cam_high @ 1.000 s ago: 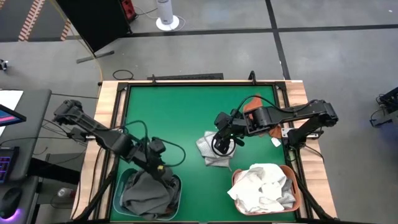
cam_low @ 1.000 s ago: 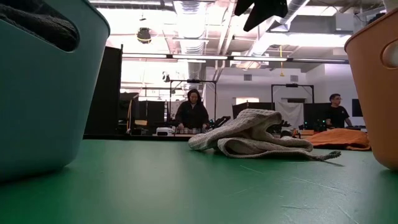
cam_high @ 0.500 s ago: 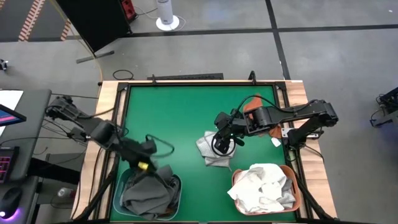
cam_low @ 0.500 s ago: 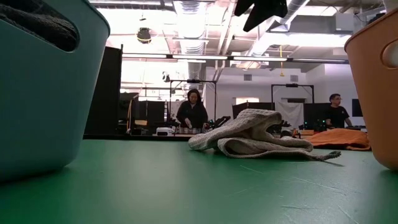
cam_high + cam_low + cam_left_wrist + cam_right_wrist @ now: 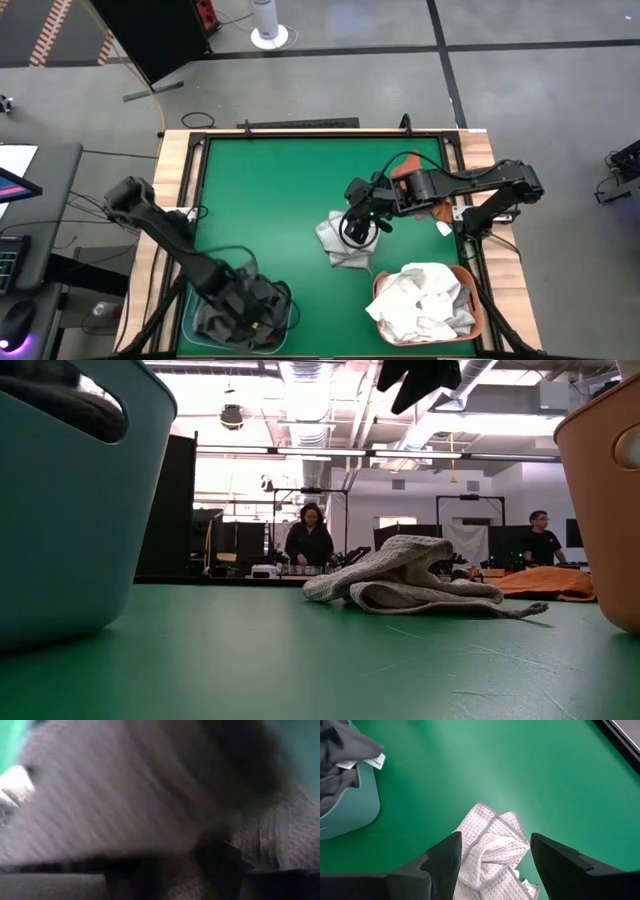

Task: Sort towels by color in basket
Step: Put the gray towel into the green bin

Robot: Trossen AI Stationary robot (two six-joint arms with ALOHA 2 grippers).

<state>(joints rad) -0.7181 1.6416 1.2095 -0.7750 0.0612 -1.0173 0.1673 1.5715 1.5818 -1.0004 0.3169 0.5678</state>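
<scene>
Hovering right gripper, jaws spread wide, nothing gripped, light grey towel directly below on green table. Left gripper down in teal basket among dark grey towels, can't tell its grip.

left hand swung down from just above the basket's back rim, now low inside the teal basket on dark grey towels

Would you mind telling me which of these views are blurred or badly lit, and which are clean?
Left wrist view: heavily smeared, dark grey towel filling the frame. Low view: bright ceiling lights wash out the room behind; the light grey towel is sharp, the teal basket close and soft. High view: evenly lit, slight blur around the left gripper. Right wrist view: crisp, right gripper open above the towel.
</scene>
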